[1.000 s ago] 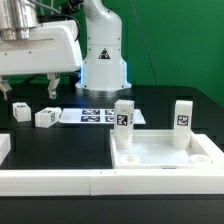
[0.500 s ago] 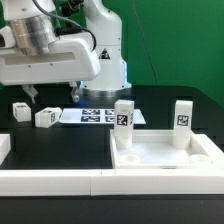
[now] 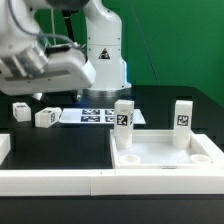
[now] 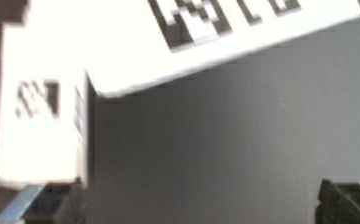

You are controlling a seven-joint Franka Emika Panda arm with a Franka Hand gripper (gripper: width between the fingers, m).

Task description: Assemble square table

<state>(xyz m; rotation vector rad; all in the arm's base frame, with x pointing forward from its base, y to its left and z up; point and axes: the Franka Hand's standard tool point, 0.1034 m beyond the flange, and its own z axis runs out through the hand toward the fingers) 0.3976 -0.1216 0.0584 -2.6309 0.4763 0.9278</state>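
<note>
The square table top (image 3: pixel 165 152) lies at the exterior view's right with two white legs standing upright on it, one (image 3: pixel 123 116) at its back-left corner and one (image 3: pixel 182 116) further right. Two more legs lie loose on the black table at the left, one (image 3: pixel 21 110) further out and one (image 3: pixel 47 116) beside the marker board. My gripper (image 3: pixel 42 93) hangs tilted above these loose legs. In the wrist view my gripper (image 4: pixel 198 205) is open with only dark table between its fingertips, and a lying tagged leg (image 4: pixel 35 120) sits just beside one fingertip (image 4: pixel 52 203).
The marker board (image 3: pixel 95 115) (image 4: pixel 212 35) lies flat to the right of the loose legs, in front of the robot base (image 3: pixel 103 60). Long low white rails (image 3: pixel 50 180) run along the front edge, with a short one (image 3: pixel 4 148) at the left.
The arm has swung toward the exterior view's right and turned its hand to a tilt above the loose legs. The jaws have stayed open and no part has moved.
</note>
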